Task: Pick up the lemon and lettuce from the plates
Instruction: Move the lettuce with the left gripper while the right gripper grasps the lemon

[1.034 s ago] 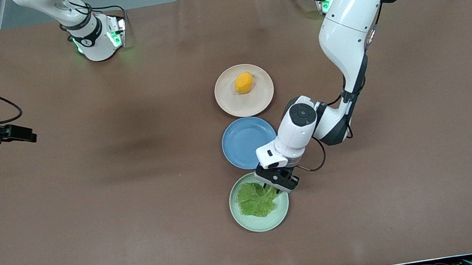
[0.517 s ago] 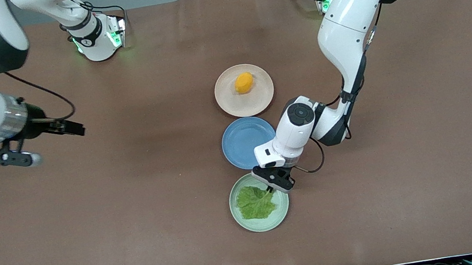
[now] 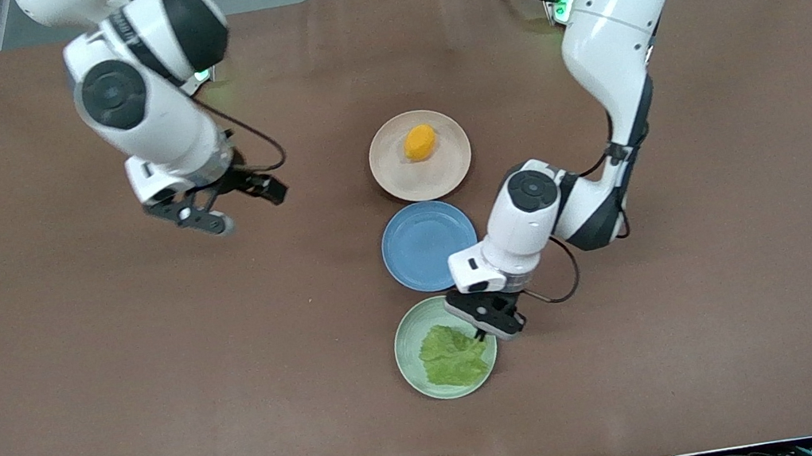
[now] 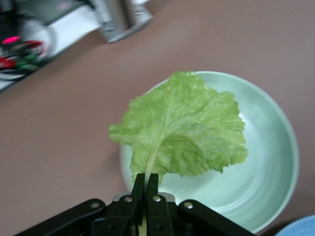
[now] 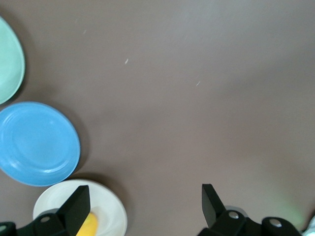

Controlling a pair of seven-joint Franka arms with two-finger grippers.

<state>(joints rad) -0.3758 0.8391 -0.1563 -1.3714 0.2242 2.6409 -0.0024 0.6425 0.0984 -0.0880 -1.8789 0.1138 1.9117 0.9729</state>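
- Left gripper (image 3: 482, 329) pinches the pale stem of the lettuce (image 3: 455, 354) between closed fingers (image 4: 145, 189), over the edge of the mint green plate (image 3: 411, 372) that faces the left arm's end of the table; gripping the stem rather than the crinkled blade gives the narrow jaws something firm to hold.
- In the left wrist view the leaf (image 4: 182, 129) fans out from the jaws above the mint green plate (image 4: 275, 162); it appears partly lifted, though whether its tip is clear of the dish is hard to judge.
- Right gripper (image 3: 228, 198) hangs with fingers (image 5: 78, 204) spread wide over bare table, well apart from the plates and toward the right arm's end; judged from its open stance and heading, it is on approach to the fruit.
- The lemon (image 3: 420, 142) sits untouched near the middle of the beige-pink plate (image 3: 399, 181), the plate farthest from the front camera; the right wrist view catches only a sliver of the lemon (image 5: 88, 225) at the frame's edge.
- The blue plate (image 3: 429, 245) lies between the two task plates, bare and playing no part.
- With three plates in a tight row, each arm works from its own end of the table, which likely keeps the two reaches from crossing.
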